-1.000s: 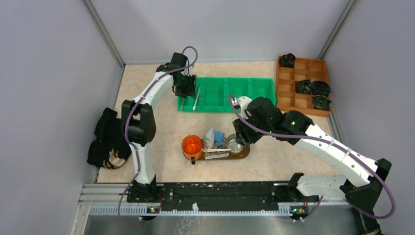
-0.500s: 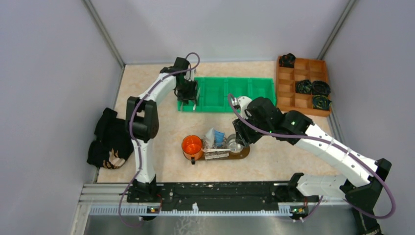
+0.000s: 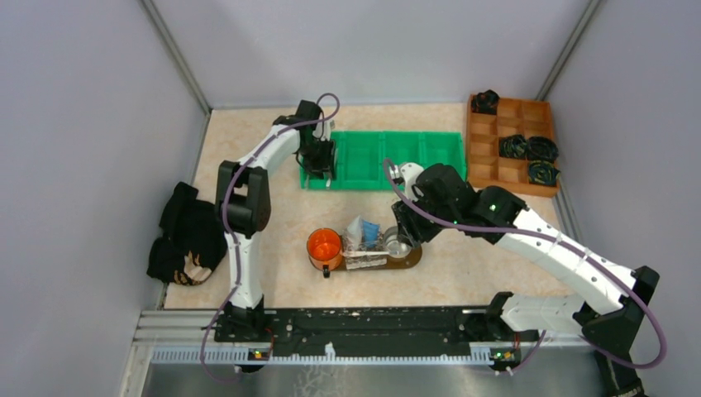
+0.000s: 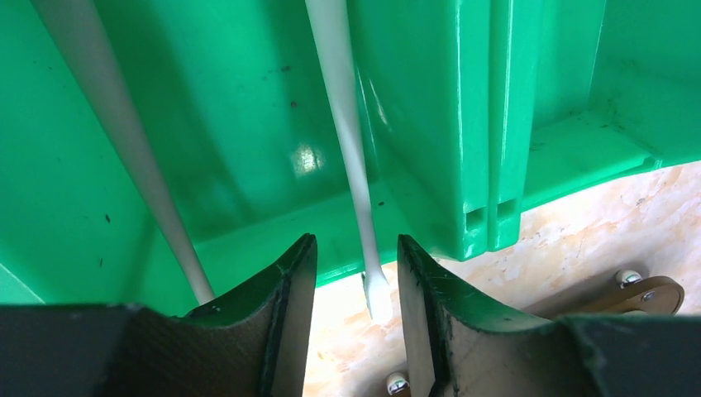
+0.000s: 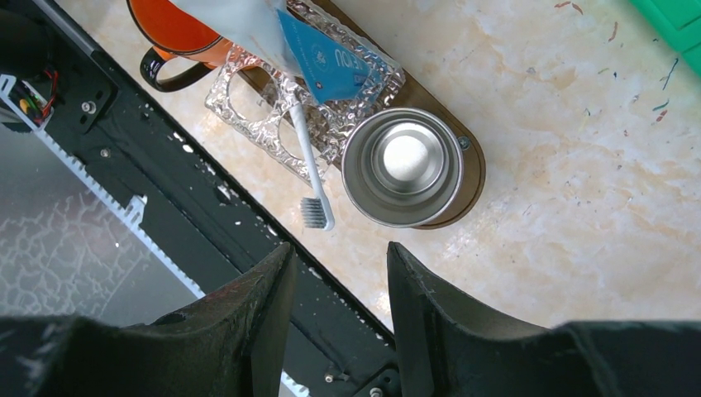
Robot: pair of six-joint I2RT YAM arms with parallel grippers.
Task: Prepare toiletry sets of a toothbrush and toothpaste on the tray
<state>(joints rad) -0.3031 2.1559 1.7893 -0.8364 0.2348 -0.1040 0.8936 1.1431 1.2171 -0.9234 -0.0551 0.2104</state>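
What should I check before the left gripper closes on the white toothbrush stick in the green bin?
1. Left gripper open: ok.
2. Slim white toothbrush stick between its fingers: ok.
3. Second white stick outside the fingers: ok.
4. Green plastic bin wall clear of fingers: cannot tell.
5. Right gripper open, above dark brown wooden tray: ok.
6. Free spot on tray: cannot tell.

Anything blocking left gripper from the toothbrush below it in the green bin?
Nothing visible. The left gripper is open, the white toothbrush lying in the gap between its fingers; the green bin's divider stands close beside it.
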